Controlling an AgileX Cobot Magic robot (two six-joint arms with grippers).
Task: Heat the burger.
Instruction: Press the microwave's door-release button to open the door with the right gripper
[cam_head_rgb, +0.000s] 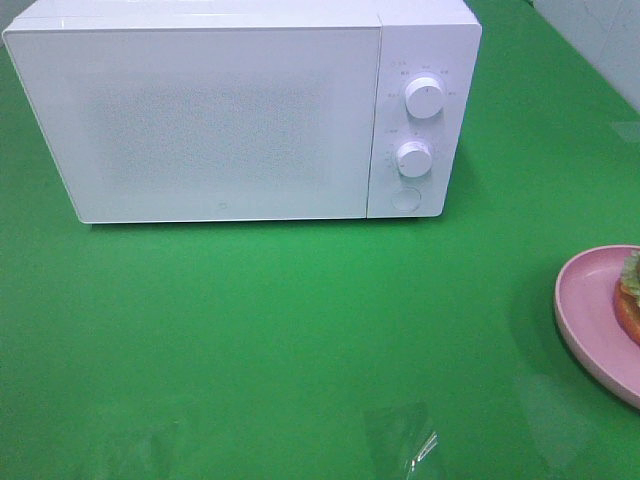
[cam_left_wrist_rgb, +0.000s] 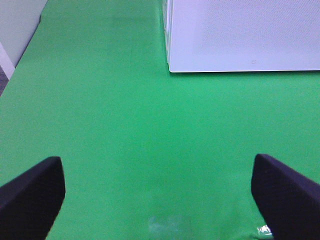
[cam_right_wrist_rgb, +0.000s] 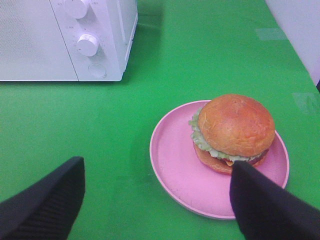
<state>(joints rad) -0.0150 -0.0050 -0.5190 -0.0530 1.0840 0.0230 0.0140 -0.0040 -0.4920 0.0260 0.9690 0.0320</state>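
Note:
The burger (cam_right_wrist_rgb: 234, 131), with a golden-brown bun, green lettuce and orange cheese, sits on a pink plate (cam_right_wrist_rgb: 175, 165). In the exterior high view only its edge (cam_head_rgb: 630, 300) shows at the right border, on the same plate (cam_head_rgb: 585, 310). My right gripper (cam_right_wrist_rgb: 155, 200) is open and hovers short of the plate, one black finger (cam_right_wrist_rgb: 265, 205) over the plate's near rim. My left gripper (cam_left_wrist_rgb: 157, 192) is open above bare green cloth, some way in front of the white microwave (cam_left_wrist_rgb: 240, 35). The microwave (cam_head_rgb: 240, 110) has its door shut.
The microwave carries two white knobs (cam_head_rgb: 425, 98) (cam_head_rgb: 413, 158) and a round button (cam_head_rgb: 406, 200) on its right panel. Green cloth (cam_head_rgb: 300, 330) covers the whole table. Clear tape patches (cam_head_rgb: 405, 440) lie near the front edge. A pale wall (cam_left_wrist_rgb: 17, 25) borders the table's left side.

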